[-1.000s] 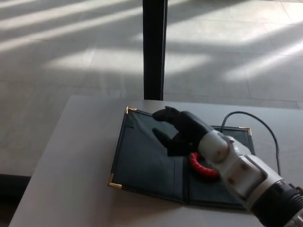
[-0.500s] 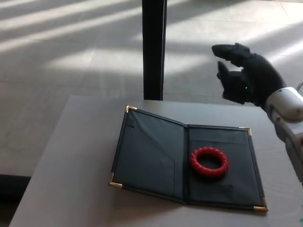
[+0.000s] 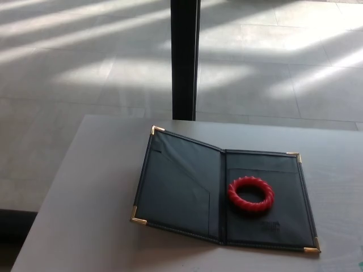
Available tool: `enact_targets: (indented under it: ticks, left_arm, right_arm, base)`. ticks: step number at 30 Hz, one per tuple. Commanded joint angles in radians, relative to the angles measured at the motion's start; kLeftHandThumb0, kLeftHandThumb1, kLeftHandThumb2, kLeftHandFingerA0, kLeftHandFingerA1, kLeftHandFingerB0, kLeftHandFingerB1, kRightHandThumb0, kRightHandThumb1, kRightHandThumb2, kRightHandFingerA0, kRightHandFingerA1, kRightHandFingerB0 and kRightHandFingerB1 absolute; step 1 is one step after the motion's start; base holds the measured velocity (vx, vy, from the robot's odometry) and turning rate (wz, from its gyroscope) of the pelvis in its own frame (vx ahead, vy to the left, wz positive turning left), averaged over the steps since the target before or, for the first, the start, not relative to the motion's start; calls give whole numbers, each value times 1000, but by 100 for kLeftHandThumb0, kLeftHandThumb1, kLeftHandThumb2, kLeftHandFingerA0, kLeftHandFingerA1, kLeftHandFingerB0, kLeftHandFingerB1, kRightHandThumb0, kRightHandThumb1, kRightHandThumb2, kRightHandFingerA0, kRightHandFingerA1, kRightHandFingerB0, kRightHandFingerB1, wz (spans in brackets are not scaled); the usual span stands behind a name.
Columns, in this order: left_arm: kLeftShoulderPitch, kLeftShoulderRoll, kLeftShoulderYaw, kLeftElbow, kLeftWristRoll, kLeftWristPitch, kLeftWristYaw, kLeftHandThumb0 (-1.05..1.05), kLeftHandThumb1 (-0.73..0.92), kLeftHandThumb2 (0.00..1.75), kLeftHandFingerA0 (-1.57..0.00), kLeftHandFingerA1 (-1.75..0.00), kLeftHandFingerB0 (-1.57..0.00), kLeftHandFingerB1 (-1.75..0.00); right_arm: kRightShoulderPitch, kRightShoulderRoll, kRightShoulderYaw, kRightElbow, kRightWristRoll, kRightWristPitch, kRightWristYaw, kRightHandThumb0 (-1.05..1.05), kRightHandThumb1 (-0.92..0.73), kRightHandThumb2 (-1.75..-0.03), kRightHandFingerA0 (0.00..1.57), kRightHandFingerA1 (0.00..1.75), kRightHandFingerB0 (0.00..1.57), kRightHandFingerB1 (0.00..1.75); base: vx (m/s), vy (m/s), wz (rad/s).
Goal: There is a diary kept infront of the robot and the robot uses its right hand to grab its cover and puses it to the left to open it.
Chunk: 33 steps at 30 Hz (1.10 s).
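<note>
The dark diary [image 3: 181, 187] lies open flat on the grey table [image 3: 85, 198], its cover spread out to the left. Gold corner caps mark its edges. A red twisted ring [image 3: 250, 194] rests on the right inner page. Neither of my hands shows in the head view.
A black vertical post [image 3: 185, 56] stands just behind the table's far edge. Sunlit tiled floor stretches beyond it. The table's left edge runs diagonally down toward the lower left corner of the picture.
My right hand lifted off the open cover, rose up and to the right, then left the picture. The diary stays open and the red ring is uncovered.
</note>
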Motion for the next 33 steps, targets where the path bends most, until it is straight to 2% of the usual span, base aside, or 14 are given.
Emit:
enact_targets:
  ticks: [1, 6, 7, 12, 14, 16, 22, 23, 24, 27, 28, 29, 30, 33]
  left_arm:
    - [51, 20, 47, 7, -30, -22, 14, -105, 92, 108, -47, -175, -31, -164]
    - [61, 20, 46, 15, -26, -30, -3, -105, 92, 102, -51, -175, -40, -158]
    - [62, 22, 50, 15, -30, -24, -4, -105, 78, 149, -62, -151, -44, -136]
    - [68, 23, 55, 8, -33, -27, -7, -105, 79, 149, -63, -154, -45, -139]
    - [68, 25, 51, 9, -28, -27, -3, -105, 80, 149, -63, -153, -45, -137]
    - [68, 25, 52, 11, -27, -27, -3, -105, 79, 149, -62, -152, -43, -136]
    - [61, 21, 68, 18, -34, -20, 3, -105, 79, 150, -59, -153, -40, -135]
    - [65, 21, 63, 15, -27, -23, 6, -105, 79, 148, -64, -152, -43, -135]
    - [68, 18, 65, 13, -28, -25, -2, -105, 79, 149, -64, -154, -42, -136]
    - [68, 15, 69, 14, -27, -25, 0, -105, 79, 149, -66, -155, -46, -138]
    - [67, 15, 70, 14, -26, -25, 9, -105, 92, 107, -50, -175, -33, -169]
    - [69, 14, 68, 15, -23, -26, 7, -105, 79, 149, -65, -154, -45, -138]
    - [74, 9, 67, 13, -20, -32, 11, -105, 92, 107, -51, -175, -34, -169]
    - [80, 3, 65, 9, -18, -32, 18, -105, 92, 108, -54, -175, -35, -174]
  right_arm:
    - [329, -188, -681, -19, 195, -96, -52, -74, -92, -74, 57, 85, 50, 70]
    - [425, -244, -758, 109, 180, -175, -45, -80, -92, -78, 42, 97, 36, 77]
    - [442, -248, -777, 125, 186, -185, -43, -80, -92, -82, 45, 99, 36, 78]
    - [481, -246, -850, 133, 215, -160, -48, -79, -92, -75, 41, 103, 34, 83]
    - [535, -288, -872, 265, 199, -236, -47, -85, -92, -72, 34, 119, 30, 92]
    - [560, -293, -882, 309, 197, -275, -39, -83, -92, -72, 26, 120, 23, 92]
    - [642, -245, -919, 401, 206, -323, -57, -80, -92, -73, 25, 128, 26, 95]
    - [656, -197, -922, 388, 207, -316, -77, -82, -92, -73, 23, 142, 30, 101]
    - [675, -181, -898, 420, 186, -346, -76, -88, -92, -77, 35, 127, 39, 98]
    - [688, -148, -891, 419, 196, -363, -75, -86, -92, -80, 34, 124, 30, 96]
    - [700, -120, -881, 425, 204, -370, -53, -84, -92, -76, 32, 119, 29, 94]
    - [691, -100, -888, 446, 225, -368, -56, -78, -79, -116, 53, 102, 40, 84]
    - [683, -50, -882, 458, 238, -365, -67, -86, -82, -117, 47, 98, 35, 82]
    - [681, 17, -866, 444, 254, -379, -85, -81, -77, -114, 49, 99, 33, 81]
  base:
    - [0, 0, 0]
    - [0, 0, 0]
    - [0, 0, 0]
    - [0, 0, 0]
    - [0, 0, 0]
    - [0, 0, 0]
    - [0, 0, 0]
    - [0, 0, 0]
    - [0, 0, 0]
    - [0, 0, 0]
    - [0, 0, 0]
    - [0, 0, 0]
    - [0, 0, 0]
    - [0, 0, 0]
